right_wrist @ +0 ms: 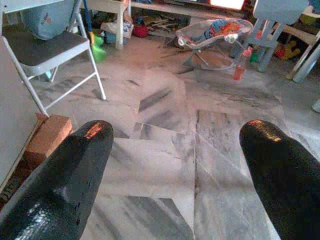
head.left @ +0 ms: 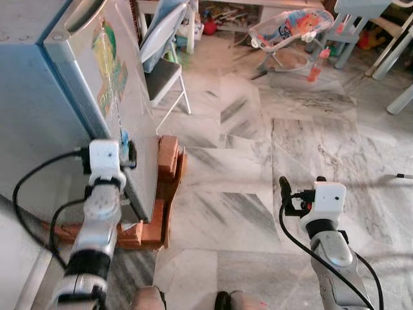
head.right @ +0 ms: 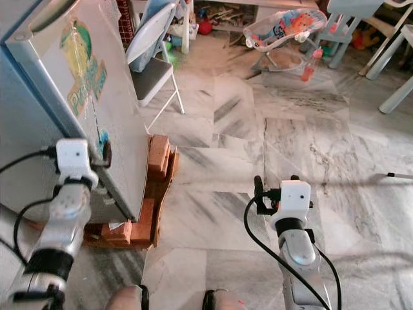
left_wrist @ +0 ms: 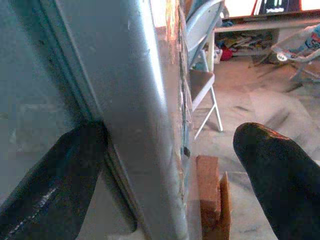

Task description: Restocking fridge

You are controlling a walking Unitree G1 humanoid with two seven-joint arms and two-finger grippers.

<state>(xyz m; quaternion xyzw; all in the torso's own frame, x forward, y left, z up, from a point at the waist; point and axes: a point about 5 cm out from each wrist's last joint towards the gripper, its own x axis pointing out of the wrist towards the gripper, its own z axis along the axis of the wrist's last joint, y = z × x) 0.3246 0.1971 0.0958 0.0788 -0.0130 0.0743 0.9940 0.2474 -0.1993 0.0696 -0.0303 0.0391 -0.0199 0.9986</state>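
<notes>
The grey fridge [head.left: 39,110] stands at my left, its sticker-covered door [head.left: 122,84] facing the room. My left gripper [left_wrist: 165,185] is open and raised at the door's long silver edge [left_wrist: 145,125]. One finger [left_wrist: 50,185] lies on the fridge's side and the other [left_wrist: 280,180] hangs out in front of the door. I cannot tell whether the door is ajar. My right gripper [right_wrist: 175,185] is open over bare marble floor [head.left: 258,155], with nothing between its fingers.
The fridge rests on orange bricks. A folding chair [head.left: 161,71] stands just past the door. Farther back are a baby bouncer [head.left: 290,29], a red bottle [head.left: 316,64] and pale plastic furniture [head.left: 361,26].
</notes>
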